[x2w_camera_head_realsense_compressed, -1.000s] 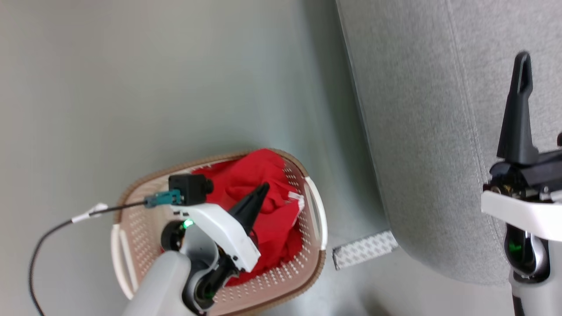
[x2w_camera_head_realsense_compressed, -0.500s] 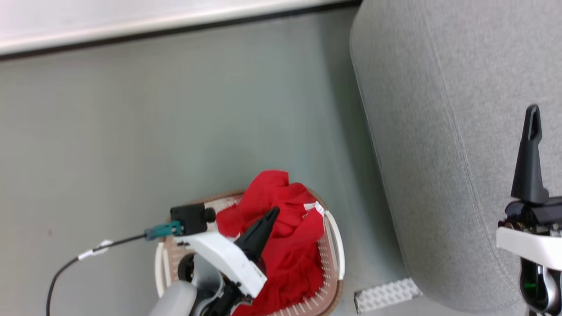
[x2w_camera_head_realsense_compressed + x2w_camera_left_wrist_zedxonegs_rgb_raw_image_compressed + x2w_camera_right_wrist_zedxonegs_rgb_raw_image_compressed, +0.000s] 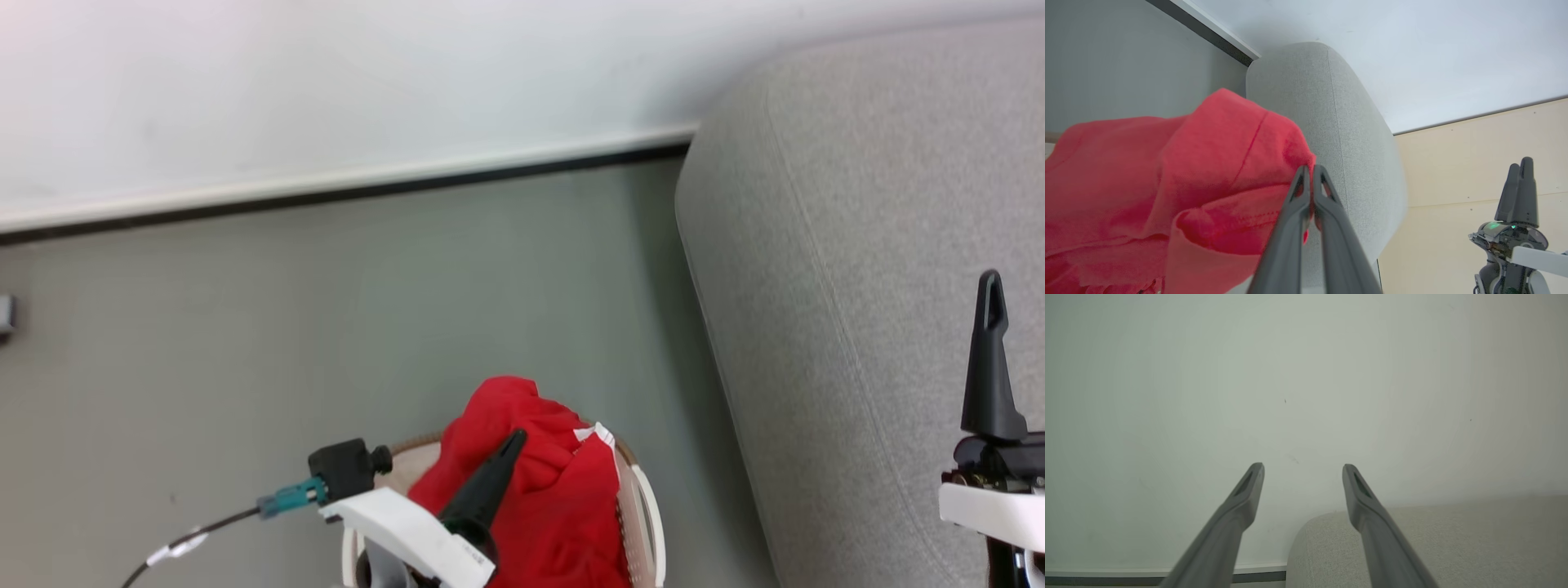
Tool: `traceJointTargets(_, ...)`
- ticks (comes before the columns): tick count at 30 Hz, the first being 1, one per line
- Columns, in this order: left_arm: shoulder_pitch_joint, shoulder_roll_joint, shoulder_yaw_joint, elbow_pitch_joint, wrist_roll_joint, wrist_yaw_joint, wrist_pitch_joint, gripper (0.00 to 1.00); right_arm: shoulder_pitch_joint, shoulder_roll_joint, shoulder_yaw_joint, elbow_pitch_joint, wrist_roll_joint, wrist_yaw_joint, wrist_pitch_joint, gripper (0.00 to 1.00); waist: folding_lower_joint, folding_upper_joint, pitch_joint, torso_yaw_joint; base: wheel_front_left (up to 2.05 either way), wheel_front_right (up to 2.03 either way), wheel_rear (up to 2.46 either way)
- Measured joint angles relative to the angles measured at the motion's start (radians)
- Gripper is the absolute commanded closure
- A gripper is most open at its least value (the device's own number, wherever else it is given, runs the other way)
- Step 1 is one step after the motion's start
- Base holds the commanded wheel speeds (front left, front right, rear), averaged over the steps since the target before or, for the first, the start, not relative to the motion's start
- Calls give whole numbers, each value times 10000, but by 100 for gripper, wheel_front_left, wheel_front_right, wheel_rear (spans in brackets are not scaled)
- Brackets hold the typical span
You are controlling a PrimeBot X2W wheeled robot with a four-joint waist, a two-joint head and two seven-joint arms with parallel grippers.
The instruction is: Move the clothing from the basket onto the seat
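Across the head view, a grey floor [image 3: 367,327] is bounded by a white wall [image 3: 326,73], with the seat [image 3: 857,286] at 3 o'clock. At 6 o'clock the basket [image 3: 651,523] is seen. The clothing [image 3: 555,506] is bunched above its rim and pinched between the closed fingers of the left gripper [image 3: 1308,169]. The right gripper [image 3: 1303,469] is spread wide beside the seat.

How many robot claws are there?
2. The left gripper is low in the head view, shut on the clothing over the basket. The right gripper is at that view's right edge, open, by the seat.
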Motion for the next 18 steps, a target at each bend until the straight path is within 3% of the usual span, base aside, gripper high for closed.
traceJointTargets(11,395,-4,109,-805,-1252,301,-391,100,556,-190,81,146,2,0,0,0,1,0,-1241,333,0,0,0)
traceJointTargets(18,484,-6,84,-1156,-1442,535,-479,100,1036,-115,159,393,94,0,0,0,1,0,-2016,506,0,0,0)
